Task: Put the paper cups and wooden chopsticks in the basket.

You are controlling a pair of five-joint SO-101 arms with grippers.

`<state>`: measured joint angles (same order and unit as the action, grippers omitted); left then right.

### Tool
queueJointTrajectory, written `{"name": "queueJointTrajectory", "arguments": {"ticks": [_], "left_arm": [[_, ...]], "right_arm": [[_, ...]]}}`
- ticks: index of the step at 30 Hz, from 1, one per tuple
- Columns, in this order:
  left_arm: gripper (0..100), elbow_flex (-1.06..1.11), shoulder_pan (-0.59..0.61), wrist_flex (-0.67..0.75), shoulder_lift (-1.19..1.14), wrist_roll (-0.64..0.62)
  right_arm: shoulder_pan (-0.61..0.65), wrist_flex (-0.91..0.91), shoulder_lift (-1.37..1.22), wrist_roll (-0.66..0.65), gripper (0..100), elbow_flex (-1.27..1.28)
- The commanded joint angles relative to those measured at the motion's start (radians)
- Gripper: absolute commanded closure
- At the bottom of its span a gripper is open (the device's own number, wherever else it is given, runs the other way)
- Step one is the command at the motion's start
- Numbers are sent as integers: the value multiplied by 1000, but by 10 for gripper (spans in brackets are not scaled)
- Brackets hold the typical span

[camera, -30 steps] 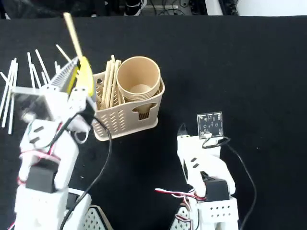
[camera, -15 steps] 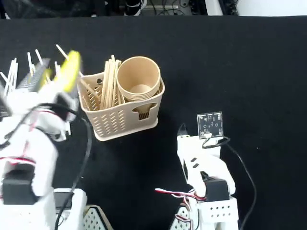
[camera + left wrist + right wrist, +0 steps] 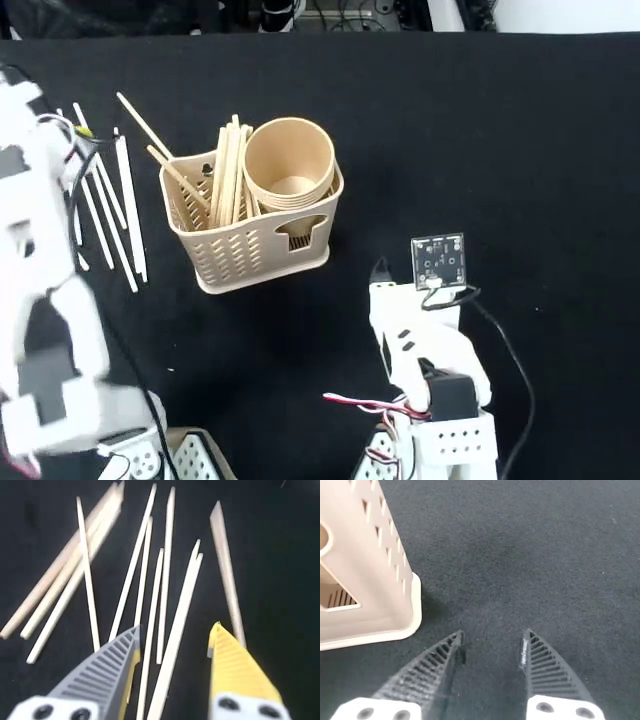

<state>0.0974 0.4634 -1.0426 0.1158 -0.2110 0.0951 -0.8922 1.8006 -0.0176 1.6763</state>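
Observation:
The beige basket point(image 3: 262, 243) stands left of centre and holds stacked paper cups point(image 3: 288, 165) and several wooden chopsticks point(image 3: 228, 178); one chopstick point(image 3: 150, 132) leans out over its left rim. Several loose chopsticks point(image 3: 112, 212) lie on the black cloth left of the basket. The left arm point(image 3: 35, 210) hangs over them at the table's left edge. Its gripper point(image 3: 176, 626) is open well above the loose chopsticks point(image 3: 165, 595), holding nothing. The right gripper point(image 3: 492, 634) is open and empty, low over the cloth beside the basket's corner point(image 3: 367, 585), and sits right of the basket point(image 3: 380, 272).
A small square board point(image 3: 437, 258) sits on the right arm. The right arm's base point(image 3: 445, 420) and cables are at the front edge. Bare black cloth stretches to the right and behind the basket.
The left arm swung left from the basket to the loose chopsticks. The chopstick it held upright a second ago now leans in the basket. The right arm has not moved.

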Motion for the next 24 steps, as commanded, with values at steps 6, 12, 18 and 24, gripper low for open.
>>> {"name": "queueJointTrajectory", "arguments": {"ticks": [6,12,18,24], "left_arm": [[777,-381,8,-6,-583,14],[777,-611,13,-69,-881,18],[923,-926,15,-262,-1089,26],[971,-1259,4,-512,-1223,80]], "right_arm": [[-9,17,91,-8,807,-5],[-9,18,91,-9,807,-5],[-9,18,91,-9,807,-5],[-9,18,91,-9,807,-5]]}}
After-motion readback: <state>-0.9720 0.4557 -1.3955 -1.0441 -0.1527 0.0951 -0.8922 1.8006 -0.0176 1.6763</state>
